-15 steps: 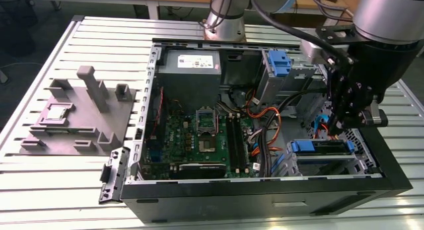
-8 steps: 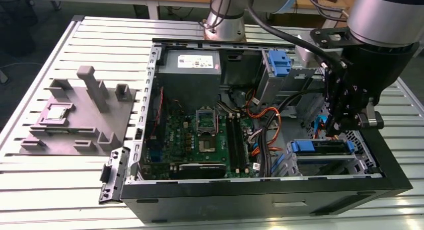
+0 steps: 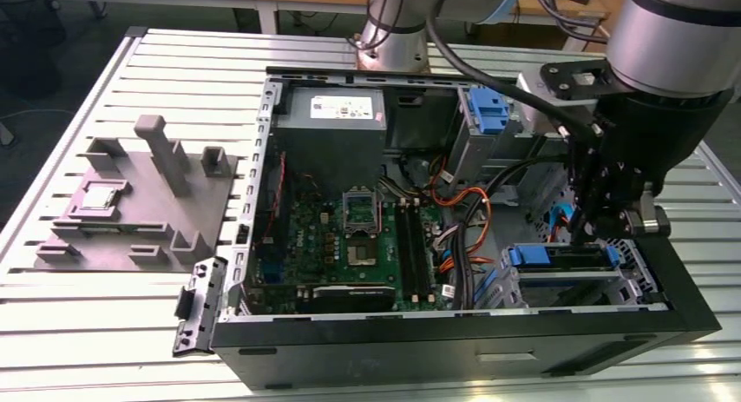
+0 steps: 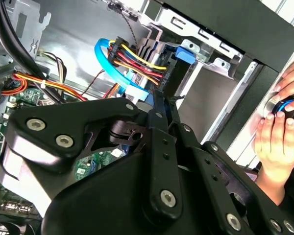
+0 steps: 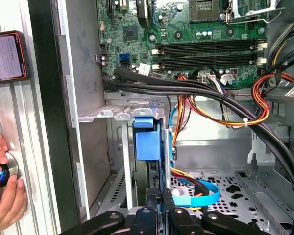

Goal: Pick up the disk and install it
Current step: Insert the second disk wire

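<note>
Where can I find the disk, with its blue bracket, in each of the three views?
Exterior view: the disk is at the opening of the metal drive cage, towards the exterior view's right.
First wrist view: the disk stands edge-on inside the cage.
Second wrist view: the disk shows its blue bracket beside the red-and-yellow cables.
Shared landmark: the drive cage.

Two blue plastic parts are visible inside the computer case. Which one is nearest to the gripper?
The blue-framed disk in the front drive cage, directly under the gripper. The other one, the upright blue plastic carrier, stands at the back of the case beside the grey power-supply box.
</note>
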You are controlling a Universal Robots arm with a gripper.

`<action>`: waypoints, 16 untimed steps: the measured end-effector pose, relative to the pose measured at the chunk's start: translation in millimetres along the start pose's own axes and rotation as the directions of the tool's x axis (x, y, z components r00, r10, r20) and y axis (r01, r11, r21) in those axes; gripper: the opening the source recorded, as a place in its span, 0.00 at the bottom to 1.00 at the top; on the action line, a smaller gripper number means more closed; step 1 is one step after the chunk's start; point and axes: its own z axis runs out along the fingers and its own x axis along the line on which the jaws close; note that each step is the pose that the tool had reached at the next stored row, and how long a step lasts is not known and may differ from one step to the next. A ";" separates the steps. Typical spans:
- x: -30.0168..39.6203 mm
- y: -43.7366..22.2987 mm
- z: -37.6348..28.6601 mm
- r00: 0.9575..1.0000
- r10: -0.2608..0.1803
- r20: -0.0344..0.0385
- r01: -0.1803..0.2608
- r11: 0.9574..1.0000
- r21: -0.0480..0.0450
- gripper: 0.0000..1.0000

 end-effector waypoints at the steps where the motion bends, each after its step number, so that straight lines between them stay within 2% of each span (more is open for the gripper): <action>1: 1.1 0.6 0.3 1.000 0.001 0.004 -0.001 1.000 0.001 0.16; 6: 4.7 3.6 1.5 1.000 0.004 0.022 -0.004 1.000 0.003 0.16; 9: 5.5 3.9 2.5 1.000 0.005 0.028 -0.005 1.000 0.004 0.16; 12: 6.5 4.8 3.3 0.999 0.004 0.039 -0.004 1.000 0.010 0.16; 16: 7.8 6.4 3.9 0.999 -0.003 0.048 0.002 1.000 0.015 0.16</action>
